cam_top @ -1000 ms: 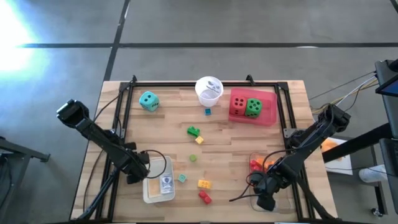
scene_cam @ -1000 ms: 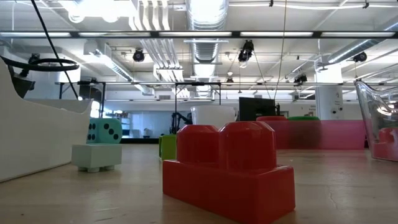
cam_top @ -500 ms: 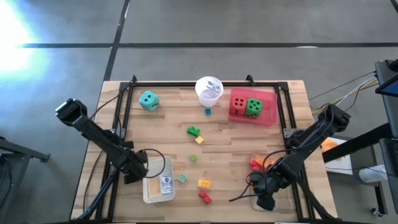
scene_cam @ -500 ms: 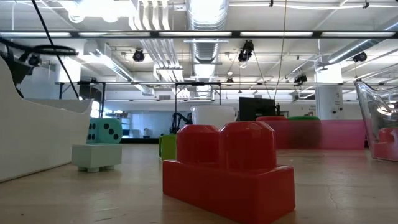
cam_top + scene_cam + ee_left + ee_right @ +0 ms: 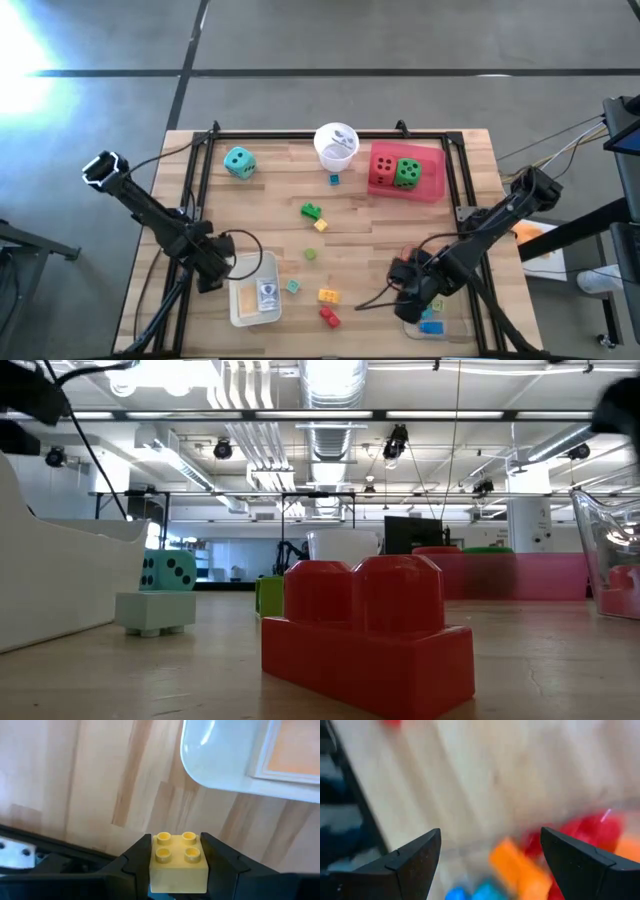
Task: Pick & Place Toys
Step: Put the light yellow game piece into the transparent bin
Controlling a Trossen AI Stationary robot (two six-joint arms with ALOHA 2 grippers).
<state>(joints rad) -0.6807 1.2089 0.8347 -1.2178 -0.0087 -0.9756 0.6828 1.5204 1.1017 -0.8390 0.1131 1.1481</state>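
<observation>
My left gripper (image 5: pixel 212 270) stands just left of the white tray (image 5: pixel 252 270), shut on a pale yellow four-stud brick (image 5: pixel 178 862). My right gripper (image 5: pixel 405 287) is open and empty (image 5: pixel 491 832) at the left edge of the clear tray (image 5: pixel 455 325), which holds red, orange and blue bricks (image 5: pixel 431 326). Loose bricks lie mid-table: green (image 5: pixel 312 211), yellow (image 5: pixel 328 295), red (image 5: pixel 329 317). The teal die (image 5: pixel 239 162) rests on the table at the far left. The red die (image 5: pixel 383 170) and green die (image 5: pixel 407 173) sit in the pink tray (image 5: pixel 432 192). My left gripper pinches the pale yellow brick between its two fingers, one on each opposite side wall (image 5: pixel 155 867). The fingers point down at the table. The brick's studs face the wrist camera, and it hangs clear above the wood beside the white tray's corner (image 5: pixel 210 775).
A white cup (image 5: pixel 336 145) stands at the far middle. The white tray holds a flat card (image 5: pixel 267 295). A black frame (image 5: pixel 200 170) runs along the table's sides and far edge. In the low view the red brick (image 5: pixel 365 635) fills the foreground.
My right gripper has moved from the clear tray's near end toward the table's left and far side, uncovering a blue brick in the tray. My left gripper has risen higher above the table, staying beside the white tray.
</observation>
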